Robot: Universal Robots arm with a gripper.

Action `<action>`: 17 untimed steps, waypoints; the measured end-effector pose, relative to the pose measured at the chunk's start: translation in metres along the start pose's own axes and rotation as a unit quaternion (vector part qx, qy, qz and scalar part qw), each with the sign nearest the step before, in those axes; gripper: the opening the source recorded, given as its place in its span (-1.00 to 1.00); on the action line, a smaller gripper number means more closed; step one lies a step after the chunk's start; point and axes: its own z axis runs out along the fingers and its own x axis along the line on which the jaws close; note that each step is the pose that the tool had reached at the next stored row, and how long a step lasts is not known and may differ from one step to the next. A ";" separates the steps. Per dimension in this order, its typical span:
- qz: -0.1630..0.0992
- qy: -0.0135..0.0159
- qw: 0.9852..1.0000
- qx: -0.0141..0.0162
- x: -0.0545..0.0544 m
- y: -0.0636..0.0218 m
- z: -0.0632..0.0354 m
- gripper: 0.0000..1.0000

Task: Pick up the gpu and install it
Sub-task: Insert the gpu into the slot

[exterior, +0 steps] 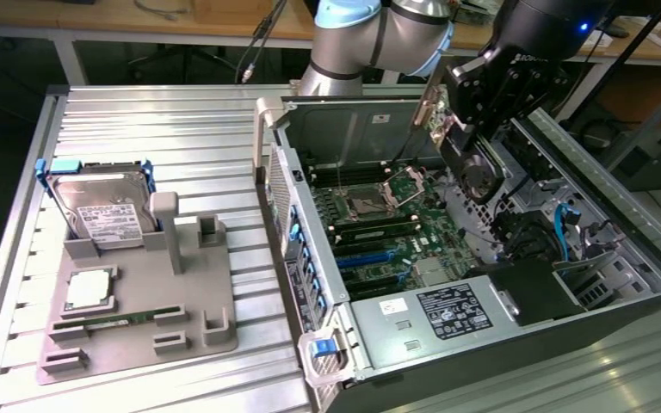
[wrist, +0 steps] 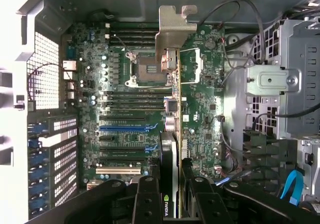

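On the exterior view's left we see a ribbed silver metal counter (exterior: pixel 158 120) carrying a grey moulded holder (exterior: pixel 193 331). In it, a silver hard drive with a white label (exterior: pixel 103 213) stands propped and a narrow green memory stick (exterior: pixel 124 318) lies flat. Rightward lies an open dark computer case (exterior: pixel 288 198), green motherboard (exterior: pixel 394 228) exposed. Above its far right, the black tool (exterior: pixel 460 142) is clamped on the gpu (exterior: pixel 477 172), a circuit card with a black fan shroud. In the wrist view we see fingers (wrist: pixel 147 199) on both faces of the card, with its silvery-beige metal bracket (wrist: pixel 172 26) at the far end.
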 end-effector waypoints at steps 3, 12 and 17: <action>-0.003 0.000 1.000 0.000 0.000 0.0000 0.0000 -0.46; -0.012 0.001 1.000 0.000 0.000 0.0000 0.0000 -0.46; -0.017 0.001 1.000 0.000 0.000 0.0000 0.0000 -0.46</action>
